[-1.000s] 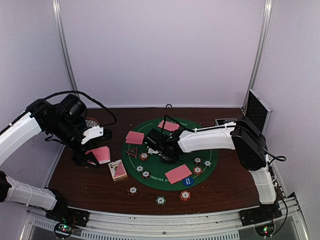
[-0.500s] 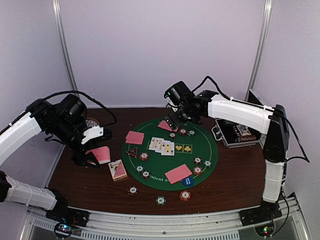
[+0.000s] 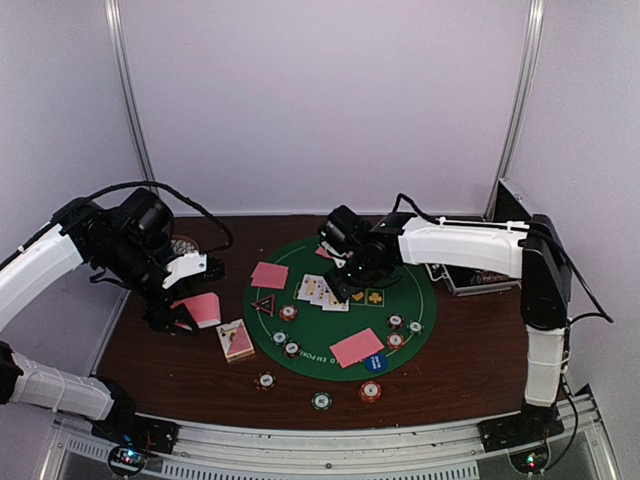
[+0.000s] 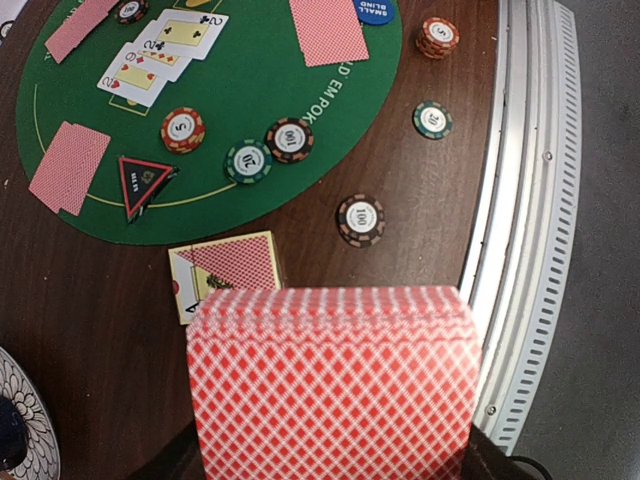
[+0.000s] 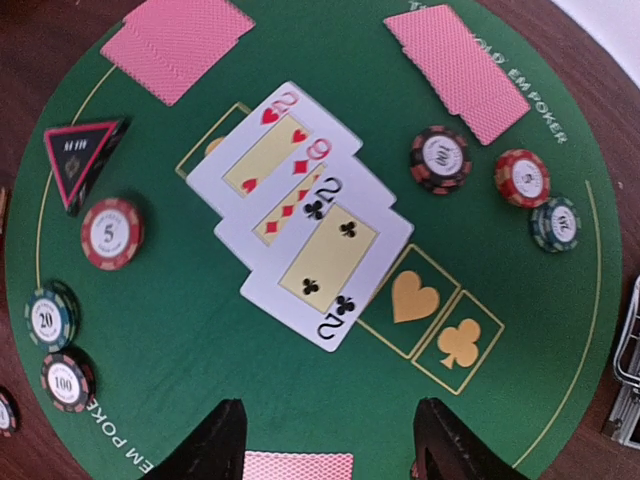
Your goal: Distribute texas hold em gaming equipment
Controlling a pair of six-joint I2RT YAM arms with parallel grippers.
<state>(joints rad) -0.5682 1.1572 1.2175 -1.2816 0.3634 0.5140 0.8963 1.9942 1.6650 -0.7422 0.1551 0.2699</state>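
Pinched tight in the left gripper (image 3: 185, 312), at left-centre of the overhead frame: a thick deck of pink-backed, diamond-patterned playing cards (image 4: 330, 380), filling the bottom of the left wrist view and held well off the round green felt mat (image 3: 405, 300). Over to the right gripper (image 5: 330, 445) now: hovering above mid-mat, jaws apart and nothing between them, looking straight down on three white face-up cards (image 5: 300, 215) fanned and overlapping in the middle of the right wrist view. Also face-down pink cards (image 5: 175, 40) at upper left and upper right of that view, plus small round striped poker chips (image 5: 111, 233) dotted along the left edge and right of centre.

Now to handling. Thin, light and slick as single cards, and lying flat on felt without a raised edge, so hard to pinch from straight above. Probably best slid sideways to lift a short edge, or peeled one at a time off the top of the clamped deck. Could easily drag a neighbour along in that overlapping fan. As for the chips: stiff, compact, a touch weightier, best taken across the rim with a finger on either side. Worth watching the squeeze on the deck too, likely to splay or spill if loosened
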